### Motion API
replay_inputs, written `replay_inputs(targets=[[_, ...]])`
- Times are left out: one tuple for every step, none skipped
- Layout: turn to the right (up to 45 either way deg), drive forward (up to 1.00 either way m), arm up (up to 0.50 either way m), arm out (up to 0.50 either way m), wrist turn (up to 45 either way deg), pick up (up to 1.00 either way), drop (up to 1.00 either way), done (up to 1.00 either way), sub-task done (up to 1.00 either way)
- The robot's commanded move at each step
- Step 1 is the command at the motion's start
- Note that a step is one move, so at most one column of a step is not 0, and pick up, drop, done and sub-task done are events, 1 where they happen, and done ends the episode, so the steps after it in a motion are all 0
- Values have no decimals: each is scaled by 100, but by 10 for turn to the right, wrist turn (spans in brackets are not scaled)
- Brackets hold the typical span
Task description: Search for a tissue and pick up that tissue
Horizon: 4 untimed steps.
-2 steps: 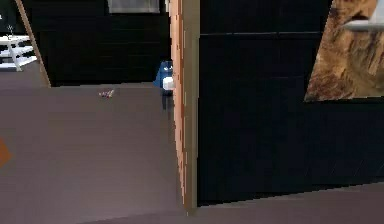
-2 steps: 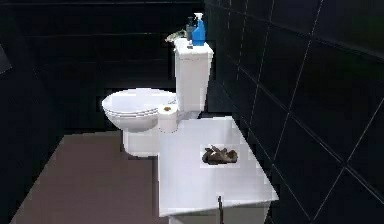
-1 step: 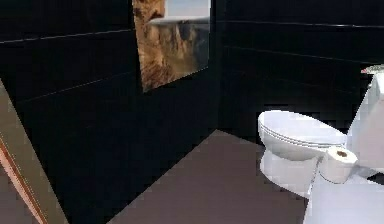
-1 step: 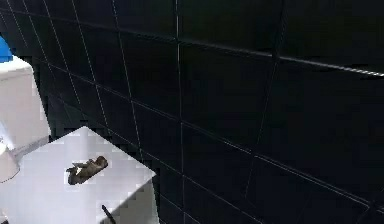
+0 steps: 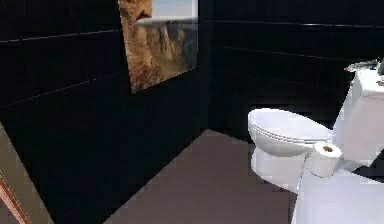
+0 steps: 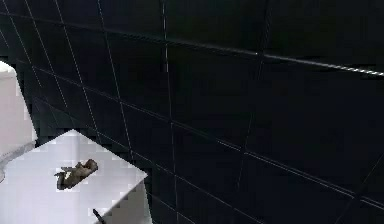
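A small white paper roll with a brown core sits on the white surface in front of the white toilet. A small grey thing lies on top of the tank. In the arm side view, a brownish-grey crumpled thing lies on a white cabinet top. A small dark thing lies near that top's front edge.
Dark tiled walls enclose the room, and a brown painting hangs on one. A grey-brown floor runs to the toilet. A white surface fills the forward view's bottom right. A door frame stands at the lower left.
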Motion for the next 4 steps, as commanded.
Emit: replay_inputs(targets=[[0,75,0,0,0,0,0,0,0],[0,0,50,0,0,0,0,0,0],[0,0,38,0,0,0,0,0,0],[0,0,0,18,0,0,0,0,0]])
